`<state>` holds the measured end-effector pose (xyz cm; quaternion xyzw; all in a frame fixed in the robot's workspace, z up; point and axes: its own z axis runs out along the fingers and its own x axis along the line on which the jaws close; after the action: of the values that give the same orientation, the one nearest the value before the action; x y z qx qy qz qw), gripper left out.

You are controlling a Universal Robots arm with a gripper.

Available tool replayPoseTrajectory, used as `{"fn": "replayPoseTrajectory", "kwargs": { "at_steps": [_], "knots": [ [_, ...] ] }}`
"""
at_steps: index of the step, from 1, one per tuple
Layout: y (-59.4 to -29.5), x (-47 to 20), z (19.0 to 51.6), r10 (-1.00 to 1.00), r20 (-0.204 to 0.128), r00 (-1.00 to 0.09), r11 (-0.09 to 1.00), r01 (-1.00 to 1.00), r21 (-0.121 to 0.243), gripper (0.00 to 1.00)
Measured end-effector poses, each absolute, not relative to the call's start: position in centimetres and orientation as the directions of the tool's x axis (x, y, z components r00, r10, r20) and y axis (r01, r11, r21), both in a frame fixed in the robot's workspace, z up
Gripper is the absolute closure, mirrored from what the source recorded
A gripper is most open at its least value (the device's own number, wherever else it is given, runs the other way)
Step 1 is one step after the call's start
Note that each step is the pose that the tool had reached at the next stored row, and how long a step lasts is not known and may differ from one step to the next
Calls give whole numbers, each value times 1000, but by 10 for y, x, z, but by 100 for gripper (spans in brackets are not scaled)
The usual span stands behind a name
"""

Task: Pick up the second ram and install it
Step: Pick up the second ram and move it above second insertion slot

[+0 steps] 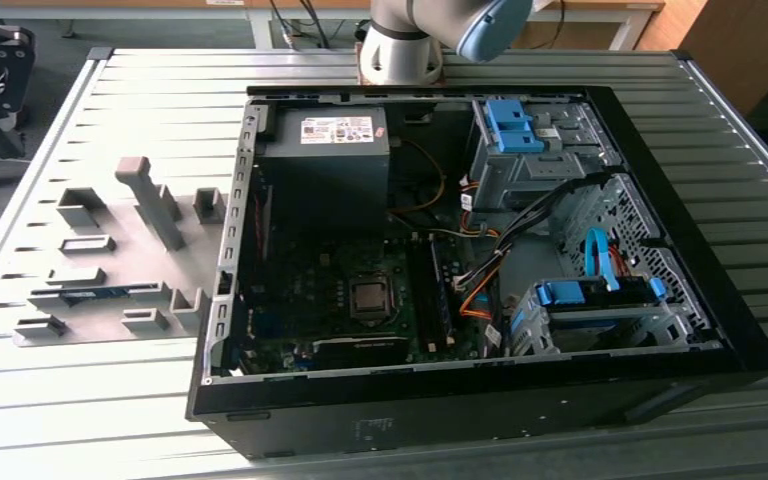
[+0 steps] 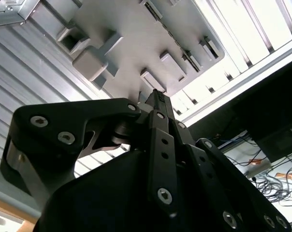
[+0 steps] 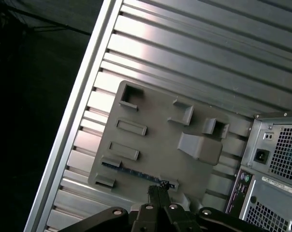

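Note:
The second ram [image 1: 93, 294] is a slim dark blue-green stick standing on edge between gray holder blocks on the gray holder plate [image 1: 117, 245], at the exterior view's left. In the first wrist view the ram [image 3: 131, 171] shows as a thin dark strip along the plate's edge. My gripper [image 3: 159, 187] hangs well above the plate, its black fingers pressed together with nothing between them. In the second wrist view the fingertips [image 2: 157, 96] point toward the plate from a distance.
An open black computer case [image 1: 491, 250] lies on the slatted metal table [image 1: 77, 400], right of the plate. Inside it are the motherboard with its black memory slots [image 1: 427, 295], a power supply [image 1: 328, 150] and blue drive brackets [image 1: 511, 125]. The arm's base [image 1: 398, 45] stands behind the case.

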<state>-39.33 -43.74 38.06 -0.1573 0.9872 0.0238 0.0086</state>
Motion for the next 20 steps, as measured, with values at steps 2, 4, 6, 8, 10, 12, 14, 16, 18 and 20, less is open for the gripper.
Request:
{"fn": "replayPoseTrajectory", "kwargs": {
  "at_steps": [2, 4, 6, 8, 10, 12, 14, 16, 18, 20],
  "knots": [
    [-437, -393, 381, -338, -24, -941, 940, -339, 44, 89],
    [-437, -393, 381, -357, -24, -934, 933, -358, 44, 89],
    [-437, -393, 381, -360, -24, -933, 932, -361, 44, 89],
    [-437, -393, 381, -361, -24, -932, 931, -361, 44, 89],
    [-437, -393, 381, -361, -25, -932, 931, -362, 44, 89],
    [-437, -393, 381, -363, -24, -932, 931, -364, 44, 89],
    [-437, -393, 381, -369, -24, -929, 928, -369, 44, 89],
    [-437, -393, 381, -380, -24, -924, 923, -381, 44, 89],
    [-437, -393, 381, -397, -24, -917, 916, -398, 44, 89],
    [-437, -393, 381, -418, -25, -908, 907, -419, 44, 89]
  ]
}}
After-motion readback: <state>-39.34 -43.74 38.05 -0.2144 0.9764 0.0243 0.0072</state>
